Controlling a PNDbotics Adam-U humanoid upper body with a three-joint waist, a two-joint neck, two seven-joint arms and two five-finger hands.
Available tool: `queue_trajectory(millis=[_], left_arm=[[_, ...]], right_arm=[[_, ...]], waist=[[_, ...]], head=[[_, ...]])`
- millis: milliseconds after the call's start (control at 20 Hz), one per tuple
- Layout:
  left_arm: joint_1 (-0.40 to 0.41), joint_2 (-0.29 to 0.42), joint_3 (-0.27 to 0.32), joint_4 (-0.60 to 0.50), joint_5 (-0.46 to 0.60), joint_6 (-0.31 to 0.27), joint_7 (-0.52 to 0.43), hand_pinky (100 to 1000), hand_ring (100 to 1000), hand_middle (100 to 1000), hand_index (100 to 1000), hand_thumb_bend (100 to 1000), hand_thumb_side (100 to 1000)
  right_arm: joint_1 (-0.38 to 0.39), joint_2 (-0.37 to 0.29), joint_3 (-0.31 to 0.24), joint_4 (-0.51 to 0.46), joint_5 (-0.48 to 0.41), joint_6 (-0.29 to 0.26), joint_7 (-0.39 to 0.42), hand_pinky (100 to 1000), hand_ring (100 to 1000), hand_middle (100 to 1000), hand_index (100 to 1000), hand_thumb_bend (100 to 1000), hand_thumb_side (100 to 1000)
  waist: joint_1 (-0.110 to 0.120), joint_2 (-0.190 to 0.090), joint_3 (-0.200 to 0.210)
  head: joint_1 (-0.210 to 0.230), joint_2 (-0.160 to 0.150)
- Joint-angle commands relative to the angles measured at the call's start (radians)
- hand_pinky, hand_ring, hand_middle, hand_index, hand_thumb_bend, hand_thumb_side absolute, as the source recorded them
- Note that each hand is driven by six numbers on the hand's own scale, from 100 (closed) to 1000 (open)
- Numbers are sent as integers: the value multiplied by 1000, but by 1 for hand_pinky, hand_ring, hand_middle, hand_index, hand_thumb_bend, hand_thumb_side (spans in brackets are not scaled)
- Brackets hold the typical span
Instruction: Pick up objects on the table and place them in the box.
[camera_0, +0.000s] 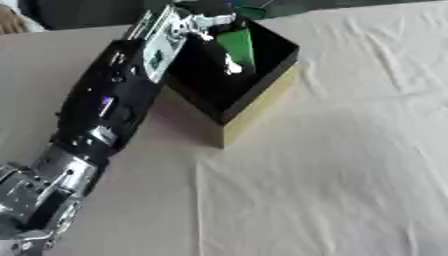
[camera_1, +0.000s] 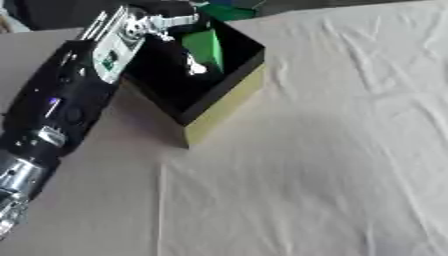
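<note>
An open box, black inside with tan outer walls, stands at the upper middle of the table. My left arm comes up from the lower left, and my left hand is over the box's far side. Its fingers reach down into the box, curled on a thick green block. That object hangs tilted inside the box opening. Whether it touches the box floor is hidden. My right hand shows in no view.
A cream cloth with creases covers the table to the right of and in front of the box. Another green item lies just beyond the box's far corner. A dark shape runs along the table's far edge.
</note>
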Motion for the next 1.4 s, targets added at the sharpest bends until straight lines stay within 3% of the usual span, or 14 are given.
queue_trajectory(millis=[50,250,350,500,750,900,1050,1400], left_arm=[[-18,16,13,15,-14,-2,-31,673,720,650,764,233,436],[-17,17,15,23,-48,-8,-54,707,769,714,820,365,478],[-16,19,16,22,-69,-8,-48,775,844,778,877,497,545],[-11,22,17,25,-100,-8,-34,816,908,837,929,670,573],[-9,28,25,26,-160,-8,-22,850,961,874,963,797,594],[-6,30,31,19,-181,-6,-2,839,954,866,955,797,591],[-7,31,37,-2,-173,-4,31,817,936,847,937,729,588],[-25,53,43,-106,-58,25,55,782,906,811,905,615,613]], right_arm=[[0,-14,-12,-15,-1,1,-3,676,738,738,811,100,1000],[1,-14,-12,-15,-1,1,-3,676,738,738,811,100,1000],[2,-14,-12,-15,-1,1,-3,676,737,737,811,100,1000],[3,-12,-12,-15,-2,2,-3,675,737,737,811,100,1000],[7,-9,-12,-15,-2,5,-1,674,737,736,811,100,1000],[10,-6,-12,-15,-2,9,0,673,737,736,810,100,1000],[13,-4,-13,-15,-3,11,0,674,737,736,811,100,1000],[15,-11,-17,-15,-1,12,-4,676,739,736,811,100,1000]], waist=[[-6,-18,-3],[-6,-19,-3],[-6,-20,-2],[-6,-21,-1],[-6,-22,1],[-7,-24,2],[-8,-27,3],[-12,-43,15]], head=[[-4,-10],[-4,-7],[-5,-7],[-6,-7],[-8,-4],[-10,-2],[-10,2],[-15,16]])
